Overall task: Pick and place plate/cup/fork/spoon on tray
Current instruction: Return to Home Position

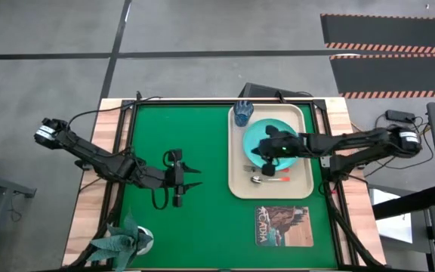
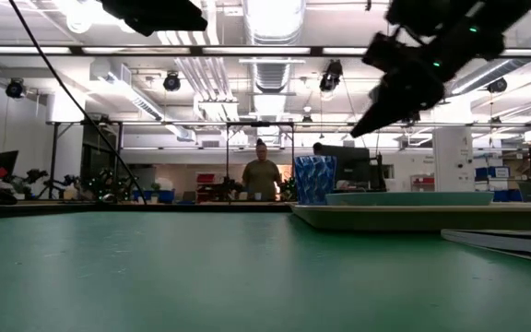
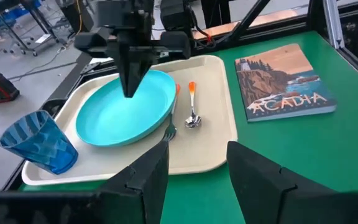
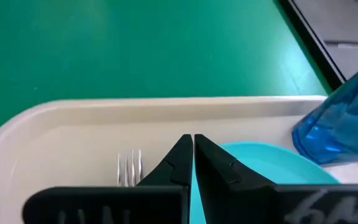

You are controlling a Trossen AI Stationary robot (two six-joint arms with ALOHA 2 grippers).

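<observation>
The beige tray (image 1: pixel 236 187) lies at the table's right. On it rest the turquoise plate (image 1: pixel 261 130), the blue cup (image 1: pixel 242 113) upright at its far left corner, the fork (image 3: pixel 169 132) and the spoon (image 3: pixel 192 118), side by side next to the plate's near rim. My right gripper (image 3: pixel 131 93) is shut and empty, and hangs above the plate without touching it; the low view (image 2: pixel 358 129) shows the gap. My left gripper (image 1: pixel 193 177) is open and empty over the green mat at the table's middle, pointing toward the tray.
A printed Acadia book (image 1: pixel 284 225) lies near the front edge, just before the tray. A small potted plant (image 1: pixel 123 240) stands at the near left corner. Bare green mat (image 1: pixel 180 136) spreads left of the tray. A person stands far off in the room (image 2: pixel 263 175).
</observation>
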